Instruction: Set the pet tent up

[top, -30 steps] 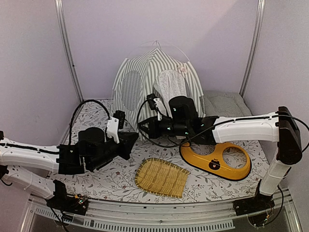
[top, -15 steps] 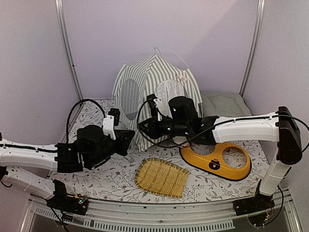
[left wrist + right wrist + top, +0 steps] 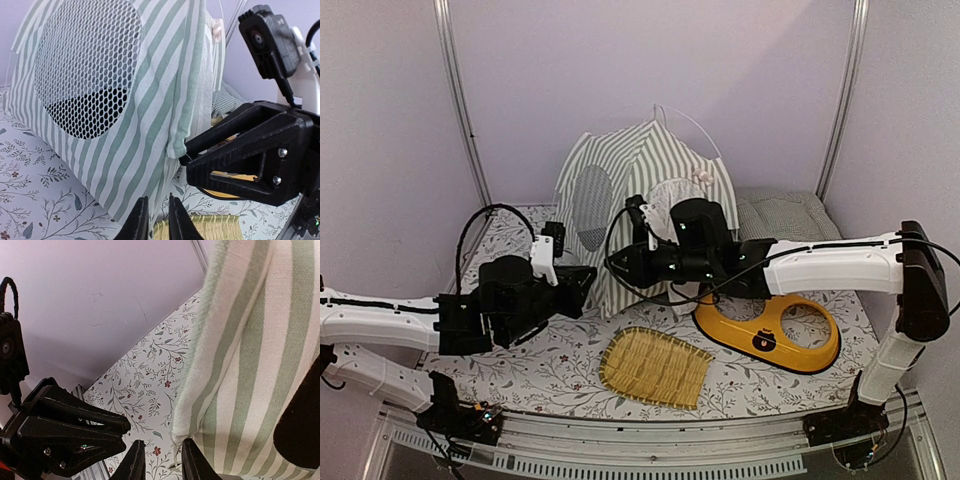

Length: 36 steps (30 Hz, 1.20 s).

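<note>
fingers [image 3: 134, 462] of right gripper [image 3: 162, 462] apart at pet tent [image 3: 640, 170] hem; left gripper [image 3: 156, 222] slightly apart

Bright, soft, even light, faint shadows; the pet tent [image 3: 150, 100] is sharp in both wrist views.

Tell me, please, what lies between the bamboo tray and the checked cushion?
The yellow stand and the right arm above it, per the top view.

Cannot see the lower front of the pet tent [image 3: 650, 165] from above, masked by the right gripper [image 3: 618, 268]. Can see the checked cushion [image 3: 785, 213], at the tent's 3 o'clock, beside the fabric.
</note>
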Available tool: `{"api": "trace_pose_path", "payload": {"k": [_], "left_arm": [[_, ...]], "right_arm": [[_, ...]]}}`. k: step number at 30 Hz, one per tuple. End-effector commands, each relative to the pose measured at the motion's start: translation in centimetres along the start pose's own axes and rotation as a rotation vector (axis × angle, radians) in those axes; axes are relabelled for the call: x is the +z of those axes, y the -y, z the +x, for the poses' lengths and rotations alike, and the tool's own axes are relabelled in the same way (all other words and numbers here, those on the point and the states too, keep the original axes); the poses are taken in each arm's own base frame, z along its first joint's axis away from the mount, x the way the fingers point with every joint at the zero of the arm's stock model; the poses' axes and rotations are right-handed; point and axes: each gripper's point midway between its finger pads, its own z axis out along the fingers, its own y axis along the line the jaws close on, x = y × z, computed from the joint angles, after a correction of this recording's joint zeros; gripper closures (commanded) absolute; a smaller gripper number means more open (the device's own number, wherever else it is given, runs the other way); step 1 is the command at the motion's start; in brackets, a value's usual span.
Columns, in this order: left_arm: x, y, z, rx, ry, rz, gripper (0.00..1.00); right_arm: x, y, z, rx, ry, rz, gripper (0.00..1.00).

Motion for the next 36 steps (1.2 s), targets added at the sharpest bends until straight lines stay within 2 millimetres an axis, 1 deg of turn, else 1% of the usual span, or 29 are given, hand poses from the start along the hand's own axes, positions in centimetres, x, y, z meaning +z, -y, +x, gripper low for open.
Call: {"api": "trace_pose_path", "payload": {"k": [1,9,12,16,19,20,21,22,23,24,28,32,36], "left_arm": [[0.3,-0.2,-1.3,-0.015,0.017,-0.007,0.86],[0.6,-0.5,-1.4,-0.021,0.017,-0.015,0.84],[0.6,-0.7,-1.3,-0.024,0.015,-0.017,0.84],[0.7,-0.8,-1.3,-0.026,0.015,-0.021,0.83],[0.7,-0.9,-1.2,-0.028,0.013,-0.023,0.83],[0.7,-1.0,-1.1,-0.029,0.012,-0.022,0.83],[0.8,-1.0,-1.1,-0.031,0.010,-0.022,0.83],[0.8,-1.0,-1.0,-0.030,0.007,-0.021,0.83],[0.8,-0.9,-1.0,-0.032,0.008,-0.019,0.83],[0.8,-0.9,-1.0,-0.032,0.006,-0.016,0.83],[0.8,-0.9,-1.0,-0.034,0.006,-0.016,0.83],[0.7,-0.9,-1.2,-0.035,0.010,-0.013,0.80],[0.5,-1.0,-1.6,-0.036,0.017,-0.020,0.76]], "right_arm": [[-1.5,-0.9,-1.8,-0.012,0.047,-0.005,0.64],[-1.6,-0.7,-1.7,-0.015,0.044,0.003,0.58],[-1.7,-0.6,-1.5,-0.015,0.041,0.007,0.53],[-2.0,-0.2,-1.3,-0.007,0.039,0.026,0.39],[-2.4,-0.3,-1.7,-0.003,0.051,0.031,0.31],[-2.5,0.0,-1.3,0.000,0.044,0.040,0.29],[-2.6,0.3,-0.8,0.003,0.035,0.048,0.20],[-2.7,0.4,-0.8,0.003,0.035,0.053,0.12],[-2.7,0.4,-0.7,0.004,0.034,0.056,0.06],[-2.8,0.5,-0.7,0.004,0.032,0.061,0.03],[-3.2,0.7,-0.7,0.006,0.036,0.075,0.00],[-3.9,0.9,-1.0,0.006,0.047,0.091,0.01],[-5.0,1.0,-1.7,-0.002,0.068,0.112,0.01]]}}
